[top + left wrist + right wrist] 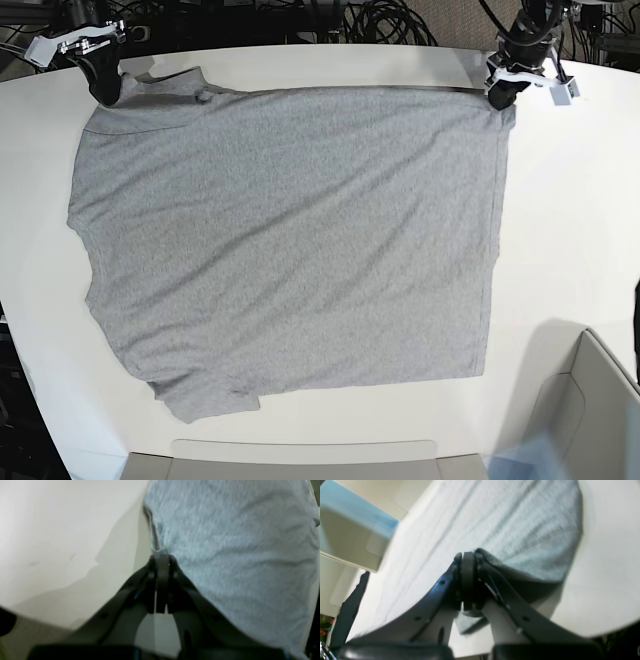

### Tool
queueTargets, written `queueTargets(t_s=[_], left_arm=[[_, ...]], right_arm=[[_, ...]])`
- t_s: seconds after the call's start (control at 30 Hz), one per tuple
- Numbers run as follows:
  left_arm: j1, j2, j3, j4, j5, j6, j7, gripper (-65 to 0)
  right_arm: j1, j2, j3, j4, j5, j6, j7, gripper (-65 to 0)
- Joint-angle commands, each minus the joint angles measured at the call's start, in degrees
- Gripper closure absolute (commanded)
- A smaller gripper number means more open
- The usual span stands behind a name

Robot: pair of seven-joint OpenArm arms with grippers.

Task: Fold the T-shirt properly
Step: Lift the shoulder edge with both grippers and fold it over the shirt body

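Fabric is pinched at both far corners: my left gripper (162,560) is clamped on the T-shirt (290,240) at its hem corner, and my right gripper (468,560) is closed on a bunch of cloth at the shoulder end. The shirt lies spread plain side up across the white table (560,230), fairly flat (a few soft ripples, one sleeve sticking out at the near edge). To fold well, I judge both arms should lift together and carry the far edge toward the near one at an even pace, keeping the cloth taut between them so the crease runs straight. A pale bin (585,410) sits at the near corner; what little shows of its inside looks bare.
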State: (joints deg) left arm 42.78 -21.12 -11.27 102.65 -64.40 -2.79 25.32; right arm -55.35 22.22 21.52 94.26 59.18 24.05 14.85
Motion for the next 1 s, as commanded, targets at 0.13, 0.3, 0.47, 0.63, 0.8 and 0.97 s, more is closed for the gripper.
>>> queueTargets(t_s=[0.13,0.3,0.47,0.63,0.8,0.97], left_arm=[[-1.2,-1.4,-0.4,1.3,-0.4,-0.5,-0.9,0.0],[-5.6,-3.1,-0.1,0.9,-0.8,-0.2,-0.9,0.0],[-9.9,-0.6,-0.4,0.4,-0.9,6.1,1.8,0.0],[-18.7,2.3,-0.3,-0.1,-0.3,10.4,8.6,0.0],[-26.6,3.1,0.1,-3.2,-0.3,14.3,12.1,0.0],[-32.5,2.9,0.1,-9.6,-0.3,14.6,13.6,0.0]], right_arm=[[1.9,0.7,0.4,0.6,0.3,-1.7,1.4,0.0],[4.7,4.6,-0.9,1.1,-6.8,-10.9,0.6,0.0],[12.7,5.3,4.8,2.3,-7.5,-10.9,-16.7,0.0],[23.7,5.4,8.1,2.0,-10.6,-10.9,-30.1,0.0],[34.8,4.9,7.7,-0.4,-19.2,-8.4,-38.6,0.0],[44.0,3.4,8.2,-6.0,-26.3,-2.9,-42.6,0.0]])
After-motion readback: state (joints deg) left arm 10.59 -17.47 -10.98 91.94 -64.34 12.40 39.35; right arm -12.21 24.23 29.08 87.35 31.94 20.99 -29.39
